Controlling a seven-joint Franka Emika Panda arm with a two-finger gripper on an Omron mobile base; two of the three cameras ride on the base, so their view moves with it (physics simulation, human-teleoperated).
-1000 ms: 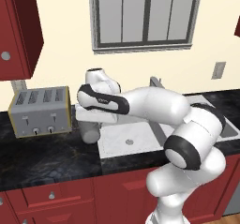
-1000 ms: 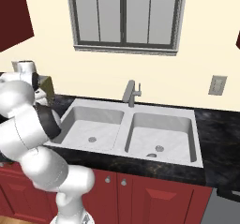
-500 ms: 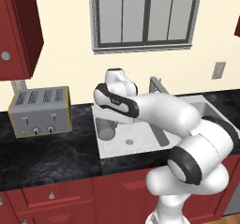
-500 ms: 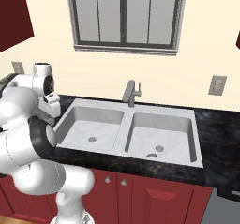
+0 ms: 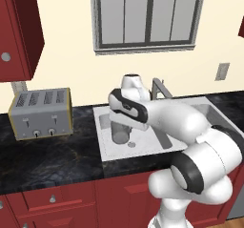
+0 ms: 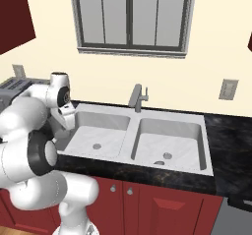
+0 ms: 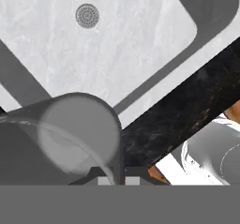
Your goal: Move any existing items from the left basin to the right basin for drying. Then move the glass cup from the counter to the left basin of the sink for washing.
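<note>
The glass cup (image 5: 120,133) is a translucent tumbler hanging high over the left basin (image 5: 106,143), near its left wall. My gripper (image 5: 121,122) is shut on its rim from above. In the hand view the glass cup (image 7: 78,135) sits close at the lower left, with the basin's drain (image 7: 87,15) beyond it and the black counter (image 7: 187,110) to the right. The right base view shows my hand (image 6: 62,101) at the left edge of the sink (image 6: 132,139). A tiny grey item (image 6: 158,162) lies at the front of the right basin (image 6: 187,131).
A silver toaster (image 5: 42,113) stands on the counter (image 5: 47,160) left of the sink. The grey faucet (image 6: 137,97) rises behind the divider between the basins. My arm reaches across the right basin in the left base view. Dark red cabinets run below the counter.
My arm has swung right from beside the toaster, carrying the glass cup off the counter to over the left basin. The grip has stayed shut.
</note>
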